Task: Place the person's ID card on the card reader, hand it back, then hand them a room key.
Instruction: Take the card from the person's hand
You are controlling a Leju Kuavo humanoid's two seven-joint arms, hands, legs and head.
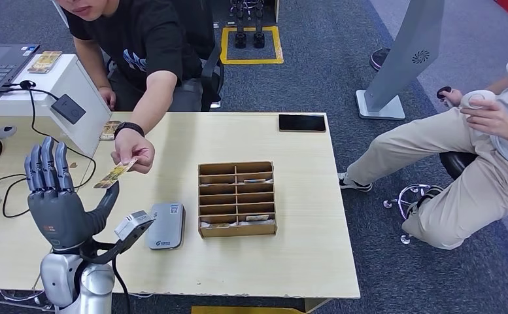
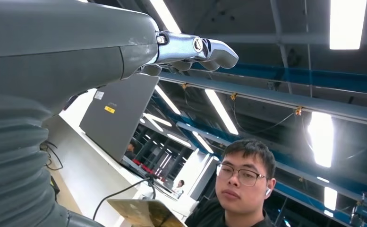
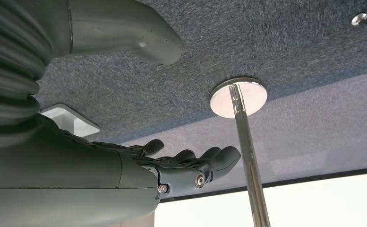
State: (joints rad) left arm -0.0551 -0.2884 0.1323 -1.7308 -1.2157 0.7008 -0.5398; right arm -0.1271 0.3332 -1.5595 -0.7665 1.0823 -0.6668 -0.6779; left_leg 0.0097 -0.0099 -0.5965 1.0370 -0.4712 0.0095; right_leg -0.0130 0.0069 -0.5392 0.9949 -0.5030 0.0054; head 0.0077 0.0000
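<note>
As a person's hand offers the ID card, left hand raised, fingers spread

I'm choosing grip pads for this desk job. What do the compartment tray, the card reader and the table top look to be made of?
Compartment tray: looks like brown cardboard or thin fibreboard, matte, with thin flat dividers. Card reader: seems moulded grey plastic, smooth with a slight sheen and rounded corners. Table: pale wood-look surface, probably laminate, with faint grain and an even, low-gloss finish.
</note>
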